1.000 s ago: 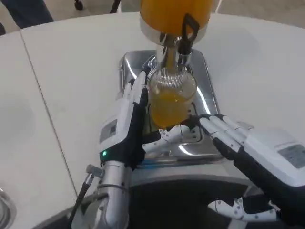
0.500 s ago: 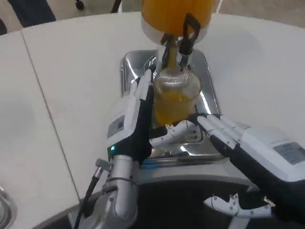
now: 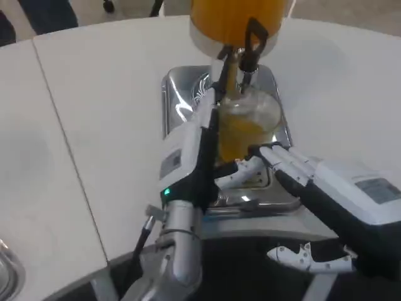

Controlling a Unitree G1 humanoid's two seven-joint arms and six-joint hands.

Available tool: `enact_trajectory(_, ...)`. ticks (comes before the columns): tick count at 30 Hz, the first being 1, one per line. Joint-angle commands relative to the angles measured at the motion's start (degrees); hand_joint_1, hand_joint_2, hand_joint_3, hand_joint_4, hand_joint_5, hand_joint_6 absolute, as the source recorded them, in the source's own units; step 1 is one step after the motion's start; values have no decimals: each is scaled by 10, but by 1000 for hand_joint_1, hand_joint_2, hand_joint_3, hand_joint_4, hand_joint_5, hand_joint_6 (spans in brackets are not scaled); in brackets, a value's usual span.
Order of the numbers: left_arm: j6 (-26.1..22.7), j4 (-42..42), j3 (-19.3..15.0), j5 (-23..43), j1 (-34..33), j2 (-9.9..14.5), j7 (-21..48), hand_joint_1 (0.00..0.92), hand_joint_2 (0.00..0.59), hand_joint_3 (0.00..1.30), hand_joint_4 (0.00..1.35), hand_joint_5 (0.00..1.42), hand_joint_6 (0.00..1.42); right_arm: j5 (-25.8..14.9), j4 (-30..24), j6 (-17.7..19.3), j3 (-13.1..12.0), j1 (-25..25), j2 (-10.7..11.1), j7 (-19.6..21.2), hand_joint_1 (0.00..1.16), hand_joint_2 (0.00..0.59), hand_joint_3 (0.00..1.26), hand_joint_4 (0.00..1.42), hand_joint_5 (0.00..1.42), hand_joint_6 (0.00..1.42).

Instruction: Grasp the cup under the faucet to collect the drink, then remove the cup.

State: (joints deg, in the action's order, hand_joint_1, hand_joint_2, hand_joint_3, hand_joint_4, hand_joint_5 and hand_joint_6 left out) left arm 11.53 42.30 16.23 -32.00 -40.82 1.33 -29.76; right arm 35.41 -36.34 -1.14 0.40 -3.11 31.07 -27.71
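Background: white table (image 3: 94, 113), bare top.
A seam runs 11 to 5 o'clock; tan floor (image 3: 351, 9) at 1 o'clock.

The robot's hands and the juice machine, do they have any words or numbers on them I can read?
No text here can be read.
Right hand: a grey label on its white back, print too blurred to read.
Left hand: a small grey patch on its back, too blurred to read; a green light glows near the wrist, not a word.
Dispenser, cup and metal tray: no writing visible.
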Motion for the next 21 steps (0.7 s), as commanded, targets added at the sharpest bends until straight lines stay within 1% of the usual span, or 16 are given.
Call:
enact_trajectory(1,-18,31,8,-1,-15,-18,-8,340,40,0,0,194,263,-6,1,-4,-3,5,8,-6,559,357,8,0,21,90)
enact_trajectory(2,-19,35,8,-1,-17,-20,-12,348,42,0,0,232,318,-7,2,-8,-4,4,8,-7,559,357,10,0,22,91)
enact_trajectory(4,-33,44,11,-4,-24,-29,-30,361,43,0,53,361,535,-13,4,-16,-7,0,8,-9,559,357,12,0,23,92)
enact_trajectory(6,-44,50,14,-7,-28,-36,-45,377,43,45,135,471,721,-10,2,-16,-9,-2,11,-7,559,357,13,0,24,93)
enact_trajectory(9,-65,70,18,-7,-41,-51,-59,417,51,168,291,689,983,-6,-3,-27,-11,-4,14,-9,556,360,14,0,25,94)
enact_trajectory(10,-70,77,19,-7,-45,-55,-62,428,50,194,332,738,1045,-5,-7,-33,-11,-7,14,-12,555,361,15,0,25,94)
enact_trajectory(11,-74,85,22,-8,-50,-58,-65,465,51,245,403,797,1110,-2,-11,-38,-13,-8,13,-11,555,361,15,0,25,94)
enact_trajectory(13,-75,99,24,-7,-56,-66,-75,496,55,325,510,901,1226,0,-12,-51,-13,-12,14,-16,556,359,15,0,25,94)
enact_trajectory(14,-75,104,24,-6,-58,-69,-79,505,54,368,585,953,1275,3,-12,-52,-14,-10,15,-14,557,360,15,0,25,94)
enact_trajectory(15,-73,108,23,-4,-59,-73,-85,512,56,415,661,1008,1342,0,-11,-61,-14,-11,15,-19,558,361,15,0,25,95)
enact_trajectory(16,-71,112,23,-4,-60,-76,-95,535,56,503,744,1083,1408,4,-12,-61,-14,-9,17,-19,558,360,15,0,25,95)
enact_trajectory(19,-50,117,19,-3,-58,-84,-152,564,59,787,1072,1314,1424,5,-11,-66,-9,-8,18,-22,559,360,20,0,25,95)
enact_trajectory(21,-31,123,16,4,-57,-86,-176,577,68,912,1197,1388,1424,7,-9,-65,-3,-11,21,-27,561,363,22,0,25,95)
